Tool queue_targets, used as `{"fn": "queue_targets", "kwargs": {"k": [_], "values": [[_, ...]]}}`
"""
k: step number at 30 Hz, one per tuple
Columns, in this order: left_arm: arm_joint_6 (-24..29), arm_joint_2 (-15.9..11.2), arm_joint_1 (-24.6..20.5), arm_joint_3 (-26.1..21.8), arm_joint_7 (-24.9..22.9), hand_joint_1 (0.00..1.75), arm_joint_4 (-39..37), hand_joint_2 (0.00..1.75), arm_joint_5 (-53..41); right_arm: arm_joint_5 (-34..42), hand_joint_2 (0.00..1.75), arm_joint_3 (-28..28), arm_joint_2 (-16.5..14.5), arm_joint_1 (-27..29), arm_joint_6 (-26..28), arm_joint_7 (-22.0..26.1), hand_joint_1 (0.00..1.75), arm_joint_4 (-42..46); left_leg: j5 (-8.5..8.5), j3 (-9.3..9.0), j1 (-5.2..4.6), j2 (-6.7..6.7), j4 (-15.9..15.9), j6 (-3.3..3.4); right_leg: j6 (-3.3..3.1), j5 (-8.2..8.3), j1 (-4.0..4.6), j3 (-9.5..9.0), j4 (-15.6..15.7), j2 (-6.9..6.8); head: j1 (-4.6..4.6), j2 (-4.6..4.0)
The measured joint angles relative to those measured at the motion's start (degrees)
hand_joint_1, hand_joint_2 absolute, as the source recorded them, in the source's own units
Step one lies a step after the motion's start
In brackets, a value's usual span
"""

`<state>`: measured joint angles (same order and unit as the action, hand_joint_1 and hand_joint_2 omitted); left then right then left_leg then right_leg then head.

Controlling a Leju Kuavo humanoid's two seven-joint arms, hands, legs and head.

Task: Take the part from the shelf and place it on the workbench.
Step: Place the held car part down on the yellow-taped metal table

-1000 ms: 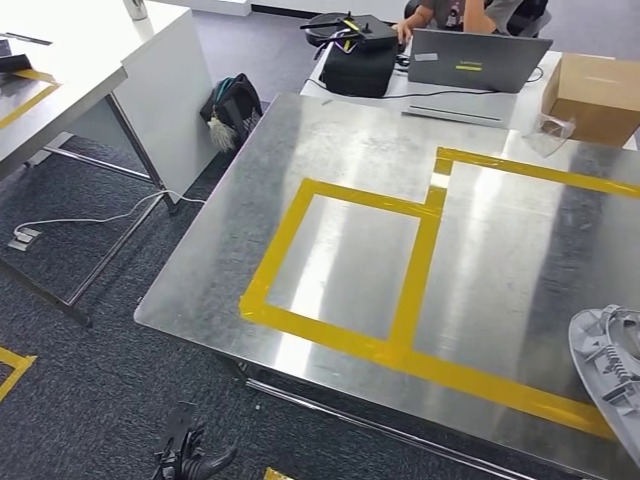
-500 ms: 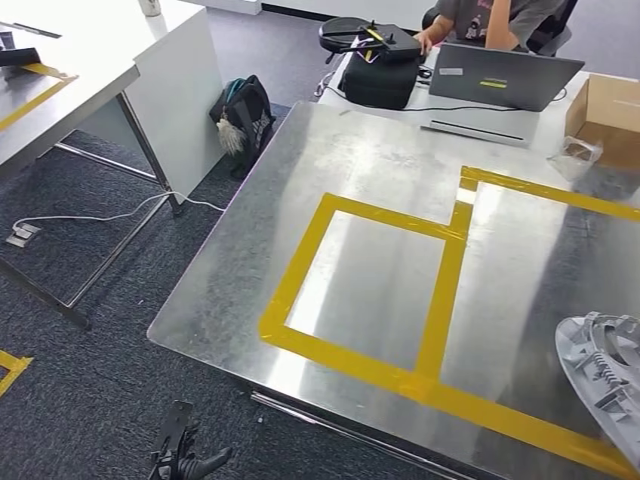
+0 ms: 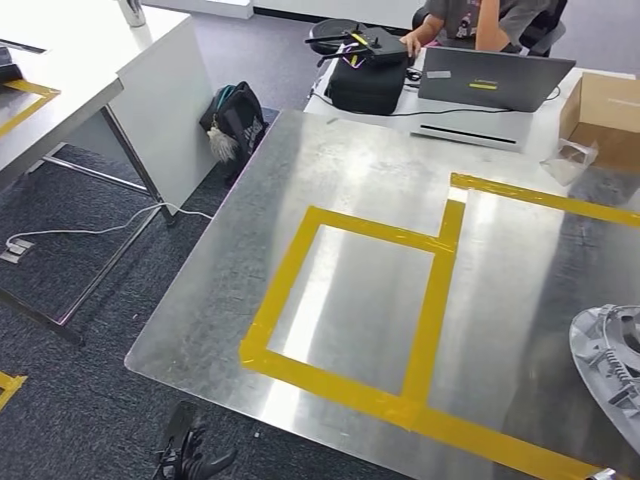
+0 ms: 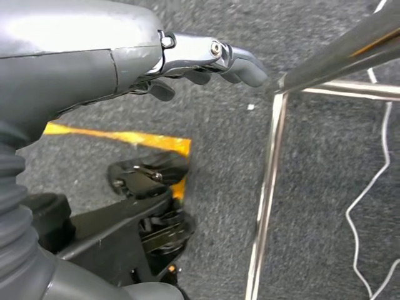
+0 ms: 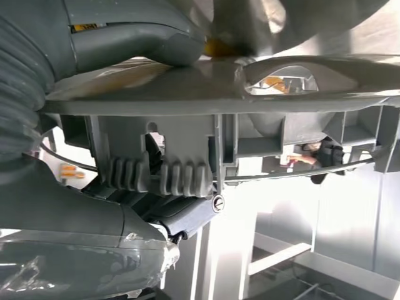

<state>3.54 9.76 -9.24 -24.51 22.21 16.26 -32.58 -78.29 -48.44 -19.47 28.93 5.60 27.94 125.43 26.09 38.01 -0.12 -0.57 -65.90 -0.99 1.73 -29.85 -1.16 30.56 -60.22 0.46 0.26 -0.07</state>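
Nearest to me, low in the head view, my left hand (image 3: pixel 189 460) hangs beside the body over dark carpet, below the table's near edge. From its wrist camera its fingers (image 4: pixel 235 59) look loosely curled with nothing in them, just beside a steel table leg (image 4: pixel 266 200).

At the right edge, the grey plastic part (image 3: pixel 607 365) sits over the near right corner of the steel table (image 3: pixel 226 300). My right hand (image 5: pixel 141 212) holds it: the wrist camera shows a thumb (image 5: pixel 141 40) on one face of the part's flat rim (image 5: pixel 245 87) and fingers beneath its ribbed underside. I cannot tell whether the part touches the tabletop yet.

Further in, yellow tape (image 3: pixel 423 300) marks a square on the metal, well left of the part.

Beyond the table, a black bag (image 3: pixel 366 75), a laptop (image 3: pixel 494 80) and a cardboard box (image 3: pixel 607 110) sit on another surface, with a person (image 3: pixel 468 20) at the laptop.

My worry: letting go here could leave the part overhanging the edge, free to tip onto the floor. The polished sheet may also let it slide.
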Motion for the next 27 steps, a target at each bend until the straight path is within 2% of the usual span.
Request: {"fn": "queue_targets", "kwargs": {"k": [1,2,3,7,10,15,20,27], "values": [[0.0,0.0,-0.1,0.0,0.0,0.00,0.0,1.75,-0.1,-0.2,1.75,-0.7,0.0,-0.5,-0.3,0.2,1.75,-0.2,-1.32,-1.33,-0.05,0.06,3.3,0.19,0.33,-0.44,0.08,-0.30,0.0,0.06,-0.09,0.00],[0.0,0.0,-0.1,0.0,-0.1,0.00,0.0,1.75,-0.1,-0.5,1.75,-1.4,0.0,-0.9,-0.7,0.4,1.75,-0.4,-1.83,-2.22,-0.12,0.10,5.4,0.34,0.66,-0.75,0.17,-0.43,0.1,0.09,-0.11,0.00],[0.1,0.0,-0.1,0.0,-0.2,0.00,0.0,1.75,-0.1,-0.9,1.75,-2.1,0.0,-1.4,-1.1,0.6,1.75,-0.6,-1.63,-2.64,-0.14,0.10,6.3,0.38,0.88,-0.97,0.30,-0.48,0.2,0.10,-0.16,0.00],[0.6,0.1,-0.1,0.0,-0.7,0.00,0.0,1.75,-0.6,-4.1,1.75,-5.8,0.0,-4.1,-4.3,3.3,1.75,-1.6,-1.43,-2.80,-0.02,-0.15,7.0,0.33,0.15,-0.90,0.40,-1.16,1.1,-0.03,0.04,0.00],[0.3,0.2,-0.3,0.2,-1.3,0.00,0.0,1.75,-1.3,-7.4,1.75,-9.9,1.0,-7.5,-8.5,6.8,1.75,-4.0,-1.16,-2.85,-0.05,-0.19,7.0,0.69,0.38,-0.77,0.41,-2.00,2.0,-0.08,0.06,0.00],[-0.9,0.3,-0.8,0.7,-1.4,0.00,0.0,1.75,-2.0,-10.7,1.75,-15.6,5.0,-13.0,-13.3,10.9,1.75,-9.7,-0.82,-3.22,-0.06,-0.17,7.0,1.21,1.30,-0.74,0.42,-2.38,2.9,-0.11,0.03,0.00],[-1.8,0.3,-1.2,1.2,-1.4,0.00,0.0,1.75,-2.7,-11.5,1.75,-16.2,9.9,-14.9,-14.5,8.1,1.75,-15.9,-0.65,-3.73,-0.08,-0.20,7.0,1.48,1.66,-0.82,0.42,-2.83,3.0,-0.23,0.02,0.00],[-2.3,0.3,-1.7,2.3,-1.5,0.00,0.0,1.75,-3.5,-10.8,1.75,-9.7,14.5,-13.9,-15.8,2.9,1.75,-21.5,-0.66,-4.04,-0.06,-0.18,7.1,1.48,1.75,-0.77,0.47,-3.01,3.0,-0.16,0.02,0.00]]}}
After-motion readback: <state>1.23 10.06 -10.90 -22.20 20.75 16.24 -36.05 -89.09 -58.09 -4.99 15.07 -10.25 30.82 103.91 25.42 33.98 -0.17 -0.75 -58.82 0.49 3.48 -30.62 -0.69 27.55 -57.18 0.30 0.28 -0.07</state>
